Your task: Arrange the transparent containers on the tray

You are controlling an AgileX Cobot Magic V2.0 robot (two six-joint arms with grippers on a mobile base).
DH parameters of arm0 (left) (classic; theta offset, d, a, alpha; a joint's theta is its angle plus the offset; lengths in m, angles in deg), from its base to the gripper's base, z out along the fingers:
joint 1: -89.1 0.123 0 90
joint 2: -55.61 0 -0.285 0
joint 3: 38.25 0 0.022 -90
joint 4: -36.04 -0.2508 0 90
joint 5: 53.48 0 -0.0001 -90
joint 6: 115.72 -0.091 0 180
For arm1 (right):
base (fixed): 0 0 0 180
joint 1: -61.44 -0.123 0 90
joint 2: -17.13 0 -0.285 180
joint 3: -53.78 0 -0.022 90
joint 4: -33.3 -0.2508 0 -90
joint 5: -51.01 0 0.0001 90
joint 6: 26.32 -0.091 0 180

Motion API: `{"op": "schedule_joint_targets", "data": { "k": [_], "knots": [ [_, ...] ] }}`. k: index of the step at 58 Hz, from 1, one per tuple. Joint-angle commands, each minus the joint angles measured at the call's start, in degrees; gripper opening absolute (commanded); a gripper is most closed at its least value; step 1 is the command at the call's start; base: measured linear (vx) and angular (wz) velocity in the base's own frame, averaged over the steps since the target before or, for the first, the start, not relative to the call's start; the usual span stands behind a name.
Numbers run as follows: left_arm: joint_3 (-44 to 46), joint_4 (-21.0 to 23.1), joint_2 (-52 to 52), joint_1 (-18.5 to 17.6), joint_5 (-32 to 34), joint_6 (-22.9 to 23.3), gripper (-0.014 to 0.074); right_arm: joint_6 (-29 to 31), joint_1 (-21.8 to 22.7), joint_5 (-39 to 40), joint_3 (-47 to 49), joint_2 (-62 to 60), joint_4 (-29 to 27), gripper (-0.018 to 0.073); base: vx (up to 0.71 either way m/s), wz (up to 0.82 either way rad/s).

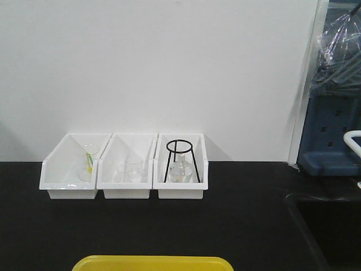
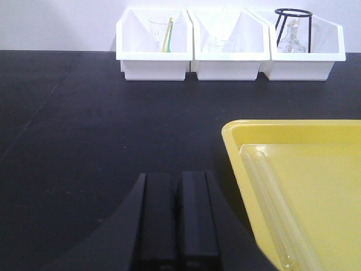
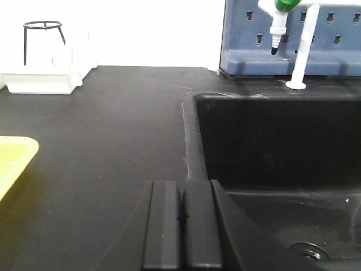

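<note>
Along the left edge of the yellow tray (image 2: 316,186): two clear test tubes (image 2: 273,209), side by side, touching. Just left of the tray, over black bench (image 2: 84,141): left gripper (image 2: 179,223), jaws pressed together, holding nothing. Beside the sink (image 3: 276,152): right gripper (image 3: 183,226), likewise pressed together, holding nothing.

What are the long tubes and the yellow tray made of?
The tubes look like clear glass, though clear plastic is possible: the yellow shows straight through them, and their sides catch shiny streaks. The tray looks like smooth, slightly glossy plastic, with one even colour and a rounded, moulded rim.
</note>
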Motion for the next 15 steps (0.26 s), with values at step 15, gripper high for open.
{"op": "schedule_joint_targets", "data": {
  "k": [15],
  "knots": [
    [-2.0,0.3,1.3,0.2,4.7,0.5,-0.0008,0.1,0.3,4.8,-0.5,0.1,0.0,-0.0011,0.00,0.00]
  ]
}}
